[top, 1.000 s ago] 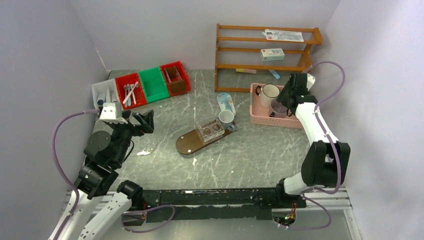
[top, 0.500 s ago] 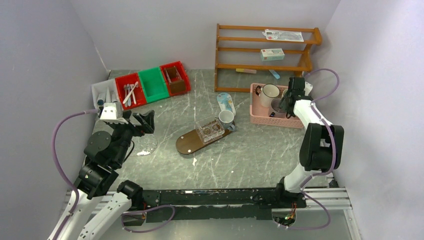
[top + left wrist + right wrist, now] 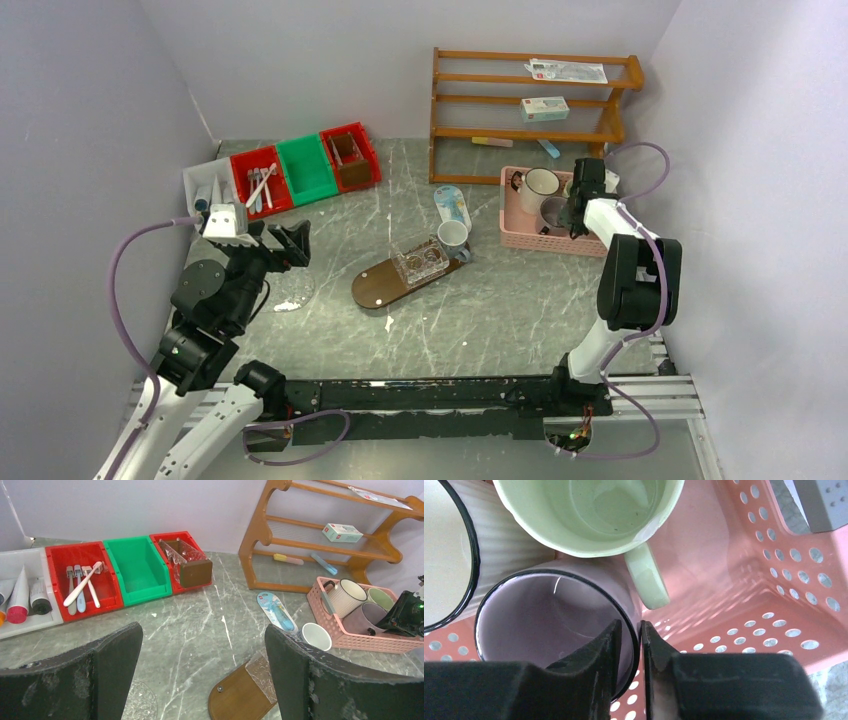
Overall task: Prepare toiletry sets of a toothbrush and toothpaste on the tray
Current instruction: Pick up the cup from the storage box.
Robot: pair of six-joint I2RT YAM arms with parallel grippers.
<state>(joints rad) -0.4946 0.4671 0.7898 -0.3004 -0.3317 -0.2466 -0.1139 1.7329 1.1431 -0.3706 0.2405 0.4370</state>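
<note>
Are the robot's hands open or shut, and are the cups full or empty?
right gripper: shut on the rim of the lilac mug.
left gripper: open, holding nothing.
lilac mug: upright in the pink basket, empty.
green mug: upright, empty.
tray: near end bare, clear glass on far end.
green bin: empty.

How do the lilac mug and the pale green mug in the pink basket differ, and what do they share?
The lilac mug has a black rim; the pale green mug has a plain one. The right end effector pinches the lilac mug's wall, one finger inside; nothing grips the pale green mug. The pale green mug's handle shows; so does the lilac mug's dark one. Both stand upright and empty in the pink basket.
</note>
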